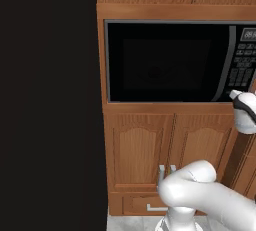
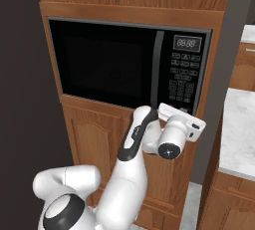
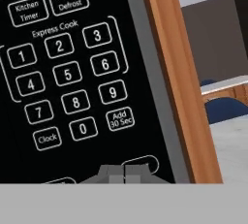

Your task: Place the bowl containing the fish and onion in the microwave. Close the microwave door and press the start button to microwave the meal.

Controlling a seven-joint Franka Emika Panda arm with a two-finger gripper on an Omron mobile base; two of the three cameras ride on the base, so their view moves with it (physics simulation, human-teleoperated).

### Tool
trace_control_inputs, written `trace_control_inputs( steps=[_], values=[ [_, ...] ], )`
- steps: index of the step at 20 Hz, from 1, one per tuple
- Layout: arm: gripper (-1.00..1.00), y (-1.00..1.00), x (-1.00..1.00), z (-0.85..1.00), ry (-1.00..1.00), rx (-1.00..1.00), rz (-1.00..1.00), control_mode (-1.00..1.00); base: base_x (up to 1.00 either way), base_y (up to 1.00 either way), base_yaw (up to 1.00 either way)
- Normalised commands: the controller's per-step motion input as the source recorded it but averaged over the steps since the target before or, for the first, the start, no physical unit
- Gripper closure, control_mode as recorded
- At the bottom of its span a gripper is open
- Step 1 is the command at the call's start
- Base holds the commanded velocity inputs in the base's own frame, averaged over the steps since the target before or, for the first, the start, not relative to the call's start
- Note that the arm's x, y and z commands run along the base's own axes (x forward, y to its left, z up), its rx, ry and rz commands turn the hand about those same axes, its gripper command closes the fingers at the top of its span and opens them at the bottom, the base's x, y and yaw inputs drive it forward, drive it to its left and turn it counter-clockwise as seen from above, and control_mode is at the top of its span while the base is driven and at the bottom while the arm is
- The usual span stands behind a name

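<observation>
The microwave [image 1: 165, 62] [image 2: 109, 64] sits built into wooden cabinetry, and its door [image 1: 160, 67] with the dark window is closed. The curved black handle bar [image 2: 157, 67] runs down beside the keypad strip [image 2: 182, 77] [image 3: 63, 72]. My gripper [image 2: 174, 109] [image 1: 234, 95] [image 3: 125, 172] is shut, its tips together against the bottom of the keypad. They rest just under a rounded button outline [image 3: 140, 162] below the "Add 30 Sec" key. The bowl, fish and onion are hidden behind the dark window.
Wooden cabinet doors [image 1: 150, 150] stand below the microwave and more above it. A wooden frame post [image 3: 174, 72] borders the keypad on its right. A pale countertop [image 2: 241, 129] lies to the right, and a dark tall panel [image 1: 50, 100] fills the left.
</observation>
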Motion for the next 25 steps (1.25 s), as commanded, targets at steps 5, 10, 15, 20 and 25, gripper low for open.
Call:
trace_control_inputs(
  steps=[5, 10, 15, 20, 25],
  values=[
    [1.0, -0.08, 0.23, -0.1, 0.09, 0.0, 0.0, -1.0, 0.0, 0.0, 0.0],
    [1.0, -0.18, 0.23, -0.01, 0.08, 0.0, 0.0, -1.0, 0.0, 0.0, 0.0],
    [1.0, -0.23, 0.24, -0.08, 0.01, 0.0, 0.0, -1.0, 0.0, 0.0, 0.0],
    [1.0, -0.22, 0.46, -0.02, 0.0, 0.01, 0.0, -1.0, 0.0, 0.0, 0.0],
    [1.0, -0.12, 0.43, 0.0, -0.01, 0.05, 0.0, -1.0, 0.0, 0.0, 0.0]
  ],
)
